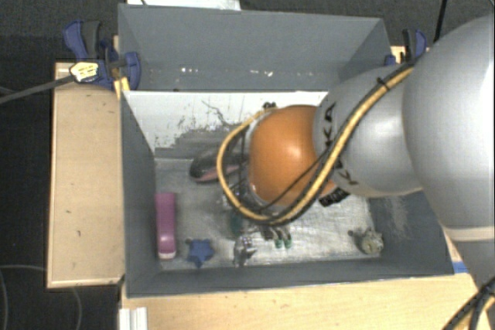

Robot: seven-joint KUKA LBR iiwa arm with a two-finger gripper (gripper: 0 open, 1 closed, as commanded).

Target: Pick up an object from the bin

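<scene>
My gripper (pixel 247 246) is low over the bin floor near the front wall, just under the arm's orange cover, which hides most of it. A small blue piece (pixel 199 250) lies on the floor just to its left. Further left, a pink-purple oblong block (pixel 166 224) lies lengthwise along the left wall. Small green bits (pixel 282 242) show right beside the gripper; I cannot tell whether they are loose or part of it. Nothing can be seen held.
A dark, pinkish elongated thing (pixel 206 167) lies behind the gripper toward the back left, partly hidden by the cover. A small olive-grey lump (pixel 370 243) sits at the front right. The arm and its cables cover the bin's middle and right.
</scene>
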